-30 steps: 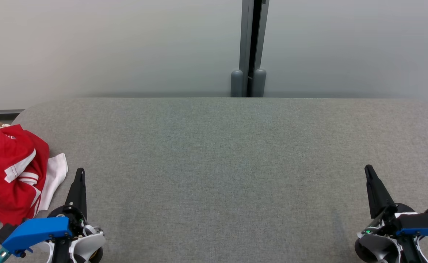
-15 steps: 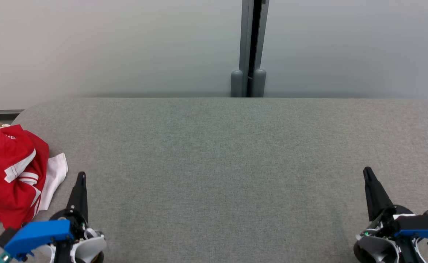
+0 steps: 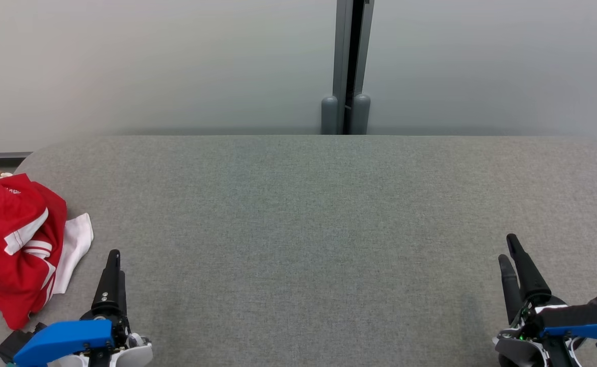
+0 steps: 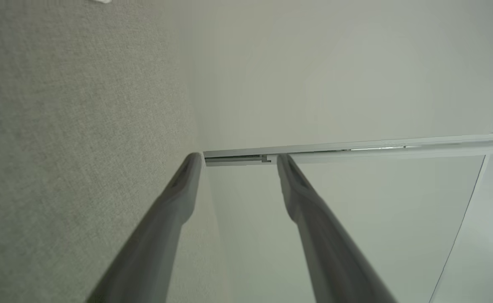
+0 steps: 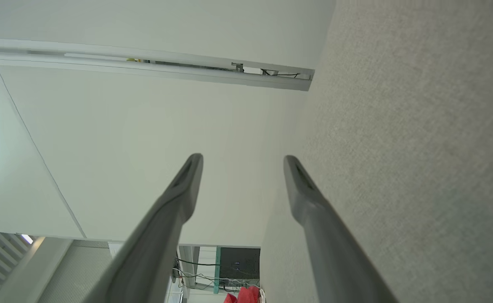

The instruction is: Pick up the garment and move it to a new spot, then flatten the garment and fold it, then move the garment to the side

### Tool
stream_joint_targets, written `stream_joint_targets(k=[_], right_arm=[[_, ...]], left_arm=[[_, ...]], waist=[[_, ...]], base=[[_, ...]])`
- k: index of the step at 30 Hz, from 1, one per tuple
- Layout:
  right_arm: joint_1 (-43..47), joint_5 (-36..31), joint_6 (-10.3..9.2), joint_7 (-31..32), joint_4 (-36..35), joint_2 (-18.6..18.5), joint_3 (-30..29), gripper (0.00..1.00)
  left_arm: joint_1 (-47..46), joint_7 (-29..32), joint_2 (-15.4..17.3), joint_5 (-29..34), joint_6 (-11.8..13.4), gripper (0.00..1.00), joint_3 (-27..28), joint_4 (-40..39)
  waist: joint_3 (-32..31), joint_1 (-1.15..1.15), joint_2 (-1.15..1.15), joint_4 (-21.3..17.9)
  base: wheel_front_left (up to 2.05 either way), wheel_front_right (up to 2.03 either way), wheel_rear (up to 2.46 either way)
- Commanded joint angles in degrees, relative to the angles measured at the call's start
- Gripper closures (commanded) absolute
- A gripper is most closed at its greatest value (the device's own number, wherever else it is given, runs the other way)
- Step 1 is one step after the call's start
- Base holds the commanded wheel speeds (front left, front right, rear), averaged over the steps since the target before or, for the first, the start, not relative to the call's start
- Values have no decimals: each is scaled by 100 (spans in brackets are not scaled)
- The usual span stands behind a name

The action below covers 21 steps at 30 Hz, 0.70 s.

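garment [image 3: 16, 244] bunched at table [image 3: 303, 214] edge. left gripper [image 3: 112, 257] just beside it, right gripper [image 3: 506, 247] well apart; both splayed, empty. risk: shallow pinch (crumpled layers) could drag garment off edge.

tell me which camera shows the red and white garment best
The head view: the garment lies crumpled at the table's left edge, partly cut off. The left wrist view has a white sliver at its top edge, the right wrist view a tiny red patch, both too small to identify.

Bright, even, diffuse light; faint soft shadows.
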Motion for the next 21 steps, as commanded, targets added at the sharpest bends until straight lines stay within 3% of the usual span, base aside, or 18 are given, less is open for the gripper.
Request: stream_joint_targets(k=[1,21], right_arm=[[-160,-142,7,-52,-83,-82,31,0],[-392,-2316,9,-531,106,-89,198,0]], left_arm=[[-216,-51,59,170,-4,0,-21,-65],[-435,-530,138,2663,-8,0,-223,255]], waist=[[2,0,0,-1],[51,0,0,-17]], base=[[0,0,0],[0,0,0]])
